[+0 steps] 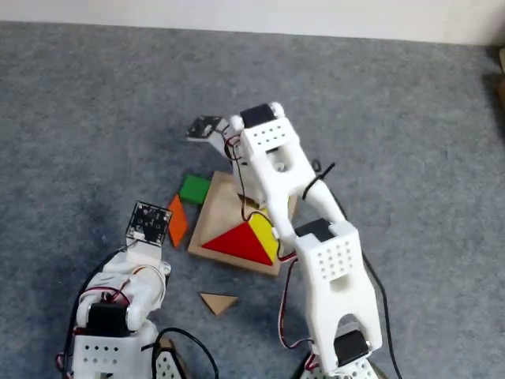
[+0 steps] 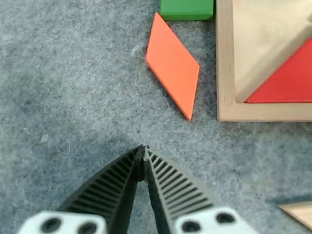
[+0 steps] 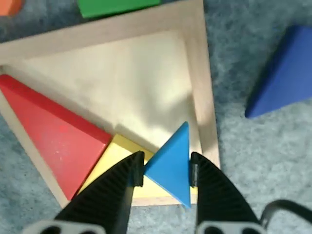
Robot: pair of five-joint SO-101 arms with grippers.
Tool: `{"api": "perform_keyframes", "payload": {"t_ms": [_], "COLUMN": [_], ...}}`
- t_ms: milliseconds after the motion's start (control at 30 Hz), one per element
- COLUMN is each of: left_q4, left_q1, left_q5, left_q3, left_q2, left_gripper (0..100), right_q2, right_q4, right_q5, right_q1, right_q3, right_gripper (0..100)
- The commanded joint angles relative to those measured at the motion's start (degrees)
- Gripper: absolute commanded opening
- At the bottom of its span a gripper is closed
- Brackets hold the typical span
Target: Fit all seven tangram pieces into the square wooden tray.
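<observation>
The square wooden tray [image 1: 222,207] lies mid-table and holds a red triangle [image 1: 237,239] and a yellow triangle [image 1: 264,233]. My right gripper [image 3: 165,168] hangs over the tray's corner [image 3: 204,97], shut on a small blue triangle [image 3: 170,165] above the yellow piece [image 3: 114,168]. Outside the tray lie a green square [image 1: 194,188], an orange parallelogram [image 1: 177,219], a plain wooden triangle [image 1: 218,302] and a large blue triangle [image 3: 282,80]. My left gripper [image 2: 143,153] is shut with nothing in it, low over the carpet just short of the orange parallelogram [image 2: 173,66].
Grey carpet covers the table. The right arm [image 1: 276,170] reaches over the tray's right half and hides part of it. The left arm [image 1: 134,276] stands at the front left. A white wall edge runs along the back.
</observation>
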Motion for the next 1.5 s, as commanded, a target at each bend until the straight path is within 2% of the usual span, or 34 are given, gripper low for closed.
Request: {"api": "perform_keyframes", "payload": {"t_ms": [0, 133, 400, 467, 567, 633, 800, 1067, 1267, 1467], "left_q4": [0.35, 0.35, 0.35, 0.35, 0.35, 0.35, 0.35, 0.35, 0.35, 0.35], "left_q1": [-0.75, -0.75, -0.75, -0.75, -0.75, -0.75, -0.75, -0.75, -0.75, -0.75], "left_q5": [-0.44, -0.44, -0.44, -0.44, -0.44, -0.44, -0.44, -0.44, -0.44, -0.44], "left_q3": [1.19, 1.19, 1.19, 1.19, 1.19, 1.19, 1.19, 1.19, 1.19, 1.19], "left_q2": [-3.03, -3.03, -3.03, -3.03, -3.03, -3.03, -3.03, -3.03, -3.03, -3.03], "left_gripper": [1, 1, 1, 1, 1, 1, 1, 1, 1, 1], "right_q2": [-1.36, -1.54, -1.8, -1.8, -1.71, -1.71, -1.19, 3.21, 4.53, 2.24], "right_q4": [0.04, 0.92, 5.67, 7.25, 7.25, 7.25, 7.08, 0.84, 2.42, 6.99], "right_q5": [0.18, 0.18, 0.09, 0.09, -0.09, -2.73, -9.76, -9.93, -9.76, -10.02], "right_q1": [-0.66, -0.4, -0.4, -0.4, -0.75, -1.54, -2.59, -0.84, 3.91, 2.42], "right_q3": [-0.22, -0.04, -3.21, -6.29, -9.19, -10.07, -9.98, -6.29, -6.9, -15.43], "right_gripper": [14.7, 21.4, 21.1, 18.0, 7.7, 2.9, 2.2, 2.0, 1.9, 2.2]}}
